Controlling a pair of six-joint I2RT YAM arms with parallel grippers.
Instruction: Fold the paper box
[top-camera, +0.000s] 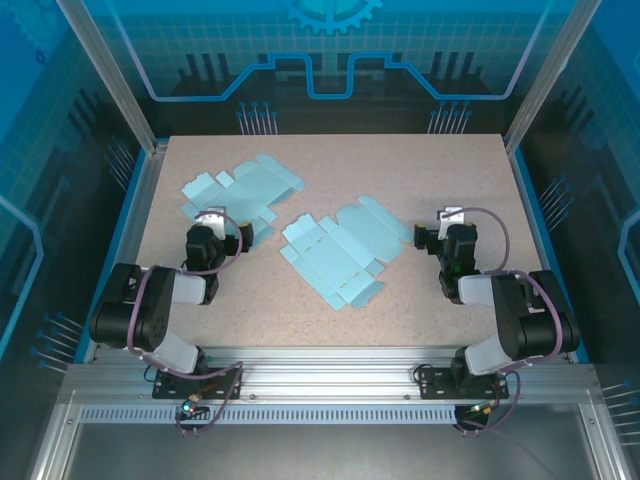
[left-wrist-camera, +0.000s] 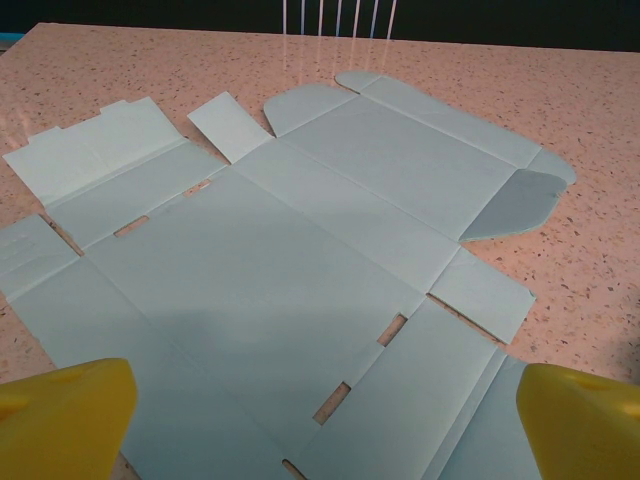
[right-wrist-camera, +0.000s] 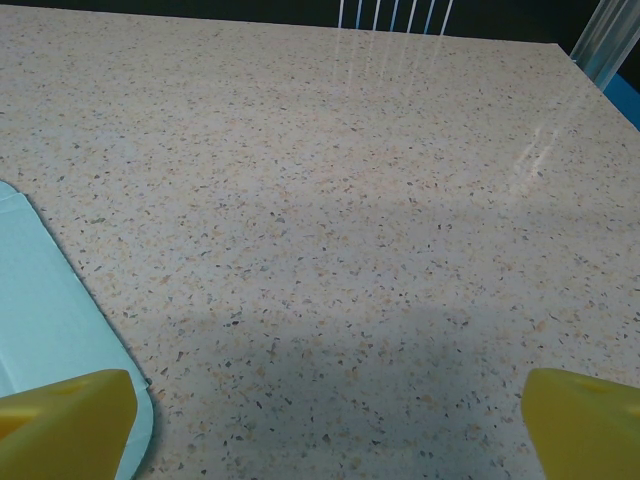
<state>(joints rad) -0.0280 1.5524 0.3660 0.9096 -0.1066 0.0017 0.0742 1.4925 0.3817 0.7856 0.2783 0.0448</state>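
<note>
From above, the left box (top-camera: 245, 185) lies flat at 10 o'clock on the tabletop (top-camera: 420, 170), with your left hand (top-camera: 213, 220) at its 6 o'clock edge. Your right hand (top-camera: 452, 218) is at 3 o'clock of the middle box (top-camera: 335, 255). Left wrist: the fingers (left-wrist-camera: 60, 415) are wide apart, so slide under one flap and lift slowly. Right wrist: the fingers (right-wrist-camera: 580, 420) are apart too.

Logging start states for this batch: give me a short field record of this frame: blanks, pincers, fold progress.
left blank: lying unfolded on table, left of centre
centre blank: lying unfolded, mid-table
left pincer: open, low over left blank's near part
right pincer: open, over bare table beside centre blank's right edge
fold progress: none visible
</note>
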